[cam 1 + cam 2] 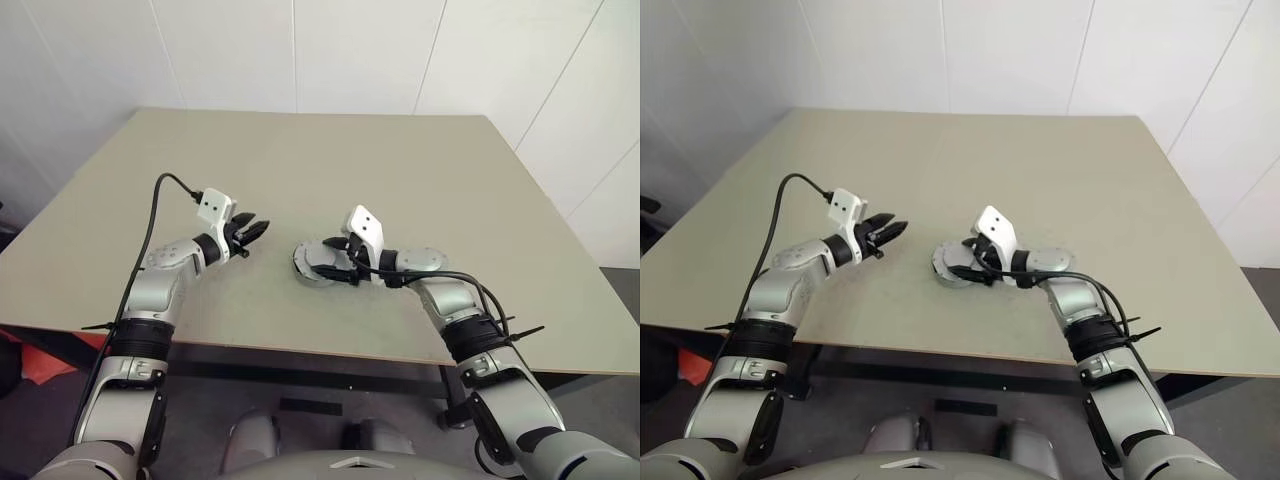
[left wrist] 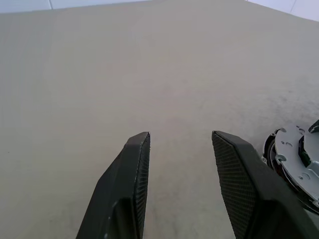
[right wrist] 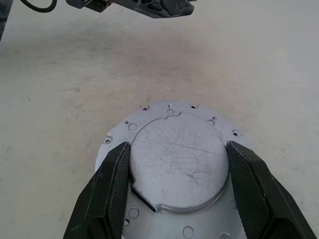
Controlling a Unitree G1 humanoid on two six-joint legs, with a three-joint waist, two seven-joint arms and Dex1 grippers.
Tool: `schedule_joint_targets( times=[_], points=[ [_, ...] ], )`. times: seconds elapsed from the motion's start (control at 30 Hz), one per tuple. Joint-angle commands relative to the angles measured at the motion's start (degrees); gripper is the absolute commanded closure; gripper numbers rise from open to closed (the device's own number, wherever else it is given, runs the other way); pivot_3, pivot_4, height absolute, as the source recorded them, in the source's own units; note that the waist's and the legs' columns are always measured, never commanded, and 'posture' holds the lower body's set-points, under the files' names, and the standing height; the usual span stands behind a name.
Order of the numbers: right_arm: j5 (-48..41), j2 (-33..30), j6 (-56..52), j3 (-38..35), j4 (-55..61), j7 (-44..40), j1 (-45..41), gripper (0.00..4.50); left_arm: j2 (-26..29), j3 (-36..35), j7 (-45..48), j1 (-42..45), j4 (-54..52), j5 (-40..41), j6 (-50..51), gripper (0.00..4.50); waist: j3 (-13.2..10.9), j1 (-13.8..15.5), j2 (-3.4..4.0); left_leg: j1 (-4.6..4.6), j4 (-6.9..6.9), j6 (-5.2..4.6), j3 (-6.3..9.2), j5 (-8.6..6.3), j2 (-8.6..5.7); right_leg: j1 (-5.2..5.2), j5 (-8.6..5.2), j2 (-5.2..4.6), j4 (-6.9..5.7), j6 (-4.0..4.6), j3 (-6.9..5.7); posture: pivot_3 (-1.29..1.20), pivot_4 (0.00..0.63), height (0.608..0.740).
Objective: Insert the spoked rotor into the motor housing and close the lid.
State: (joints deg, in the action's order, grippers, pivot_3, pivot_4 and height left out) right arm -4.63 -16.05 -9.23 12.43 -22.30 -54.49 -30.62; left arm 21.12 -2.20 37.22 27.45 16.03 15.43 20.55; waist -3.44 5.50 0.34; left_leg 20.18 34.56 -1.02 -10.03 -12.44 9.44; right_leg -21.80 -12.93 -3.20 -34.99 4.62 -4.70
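Observation:
The lid (image 3: pixel 174 164), a round grey disc with a raised middle and small holes round its flange, lies flat near the table's middle. My right gripper (image 3: pixel 177 145) reaches over it from the right, its fingers (image 3: pixel 112 184) pressed against both sides of the raised middle. Under the lid, the rim of the motor housing (image 2: pixel 269 154) shows as a dark edge. The spoked rotor is hidden. My left gripper (image 1: pixel 256 231) hovers open and empty, a short way left of the lid (image 1: pixel 312 262).
The beige table (image 1: pixel 330 160) stretches wide behind and to both sides of the lid. Its front edge (image 1: pixel 300 350) runs close below my arms. White walls stand behind.

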Motion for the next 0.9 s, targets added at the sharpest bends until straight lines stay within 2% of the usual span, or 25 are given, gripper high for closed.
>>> schedule_joint_targets(
  times=[0.03,0.6,0.7,0.8,0.9],
  points=[
    [0.2,0.4,0.7,0.1,-1.2,0.7,-1.3,1.58,0.5,-0.8,-0.2,1.1,-1.2,0.0,-0.6,2.41,0.0,0.0,0.00,-0.01,-0.01,0.00,0.00,0.00,0.00,0.00,0.00,0.00,0.00,0.00,0.00,0.00,0.000,0.740],
    [0.2,0.1,0.6,0.6,-3.0,-0.6,-1.9,1.58,0.7,-0.7,-0.1,1.1,-1.4,-0.2,-0.7,2.41,0.0,0.0,0.00,-0.09,-0.10,0.01,0.00,0.00,-0.01,0.10,-0.01,0.00,0.11,-0.02,0.00,0.00,0.000,0.740],
    [0.7,-0.1,0.8,0.8,-2.9,-0.6,-1.7,0.96,0.7,-0.6,-0.1,1.2,-1.1,-0.3,-0.8,2.41,0.0,0.0,0.00,-0.09,-0.10,0.01,-0.01,0.00,-0.01,0.10,-0.01,0.00,0.12,-0.02,0.00,0.00,0.000,0.740],
    [1.5,-0.1,1.6,1.0,-2.8,0.4,-1.6,0.04,0.7,-0.6,-0.1,1.1,-1.2,-0.4,-0.8,2.41,0.0,0.0,0.00,-0.06,-0.15,0.01,-0.01,0.00,-0.03,0.06,0.00,0.00,0.16,0.00,0.00,0.00,0.000,0.740],
    [1.7,-0.2,1.6,1.3,-2.7,0.5,-1.5,0.04,0.7,-0.6,-0.1,1.0,-1.2,-0.4,-0.8,2.41,0.0,0.0,0.00,-0.07,-0.19,0.01,-0.01,0.00,-0.03,0.06,0.00,0.00,0.17,0.00,0.00,0.00,0.000,0.740]
  ],
)
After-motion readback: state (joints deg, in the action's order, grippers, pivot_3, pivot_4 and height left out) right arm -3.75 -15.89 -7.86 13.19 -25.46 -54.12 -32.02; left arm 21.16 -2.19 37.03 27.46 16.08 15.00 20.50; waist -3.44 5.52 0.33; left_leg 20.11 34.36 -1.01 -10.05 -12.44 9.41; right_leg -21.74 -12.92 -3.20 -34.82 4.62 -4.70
